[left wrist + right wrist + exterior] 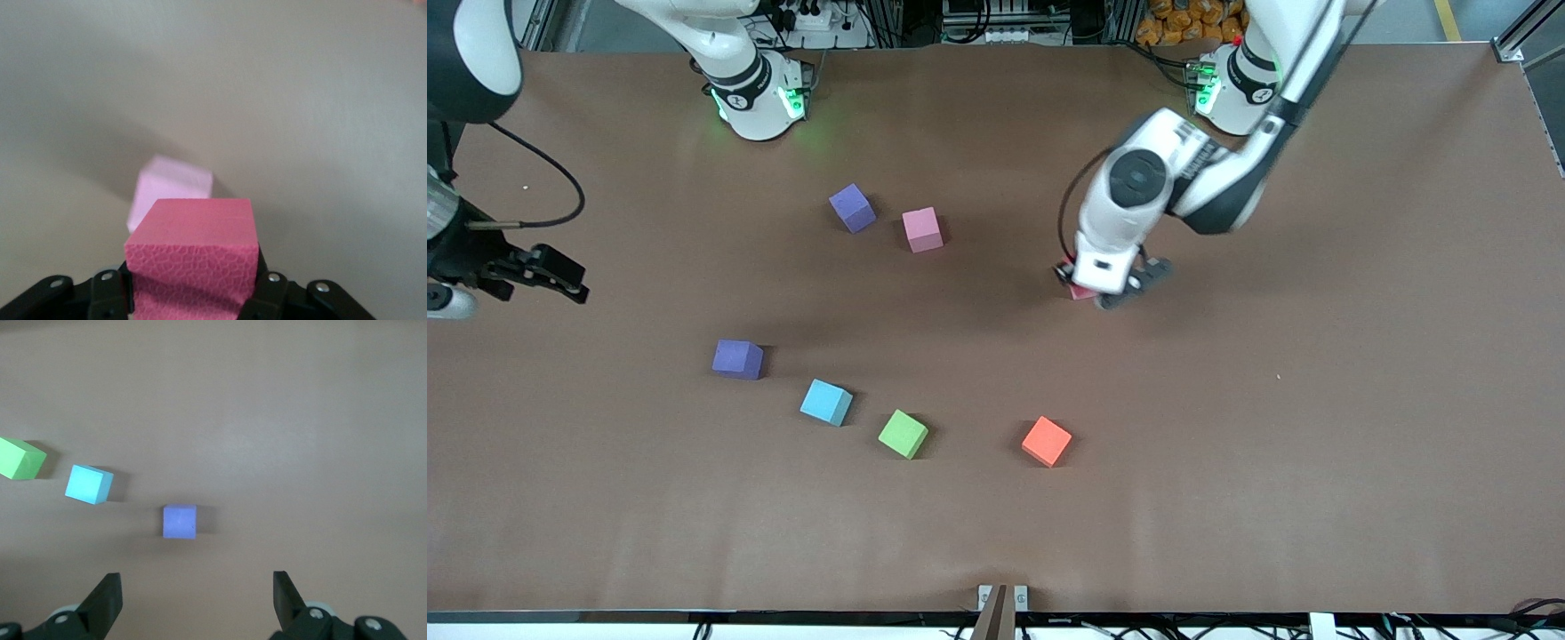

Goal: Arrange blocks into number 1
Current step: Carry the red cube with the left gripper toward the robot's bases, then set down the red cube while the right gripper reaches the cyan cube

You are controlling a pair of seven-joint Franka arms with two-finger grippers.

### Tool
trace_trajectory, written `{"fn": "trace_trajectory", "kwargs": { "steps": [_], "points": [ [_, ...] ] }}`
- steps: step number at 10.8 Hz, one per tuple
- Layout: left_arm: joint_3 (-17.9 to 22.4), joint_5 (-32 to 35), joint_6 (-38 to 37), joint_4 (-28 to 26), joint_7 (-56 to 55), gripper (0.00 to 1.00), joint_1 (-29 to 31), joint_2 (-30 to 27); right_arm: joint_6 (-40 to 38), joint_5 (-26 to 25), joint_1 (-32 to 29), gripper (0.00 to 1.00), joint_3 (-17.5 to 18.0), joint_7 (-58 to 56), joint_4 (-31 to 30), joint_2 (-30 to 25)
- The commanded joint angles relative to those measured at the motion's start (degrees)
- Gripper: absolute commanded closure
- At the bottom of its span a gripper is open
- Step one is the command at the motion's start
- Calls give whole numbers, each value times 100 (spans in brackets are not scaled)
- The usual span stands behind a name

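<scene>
My left gripper [1103, 292] [193, 283] is shut on a deep pink block [193, 257] [1082, 292], held over a pale pink block between the two bases' ends. Another pale pink block [922, 229] [172, 190] lies beside a purple block [852, 207]. Nearer the front camera, a second purple block [737, 359] [180, 521], a light blue block [826, 402] [89, 484], a green block [903, 434] [21, 458] and an orange block [1047, 441] lie in a loose arc. My right gripper [569, 280] [197, 583] hangs open at the right arm's end, holding nothing. No red block is in view.
The brown table [1316, 400] is bare toward the left arm's end. The two arm bases [758, 98] [1232, 84] stand along the edge farthest from the front camera. A small bracket [1001, 597] sits at the edge nearest the front camera.
</scene>
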Motion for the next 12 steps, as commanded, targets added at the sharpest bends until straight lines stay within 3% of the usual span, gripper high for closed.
{"fn": "trace_trajectory", "kwargs": {
  "steps": [1,6,9,12],
  "points": [
    [-57,171,-57,-232,-653,100,-662,-116,348,86,211,0,-17,48,20,278],
    [-365,180,91,-401,-1262,100,-2368,-82,894,86,458,0,-17,558,20,815],
    [-435,1004,1039,-453,-1191,100,-2616,269,921,86,449,0,-26,558,2,859],
    [-444,1023,1217,-340,-1366,100,-3074,778,913,77,467,0,-26,1021,2,859]
  ]
}}
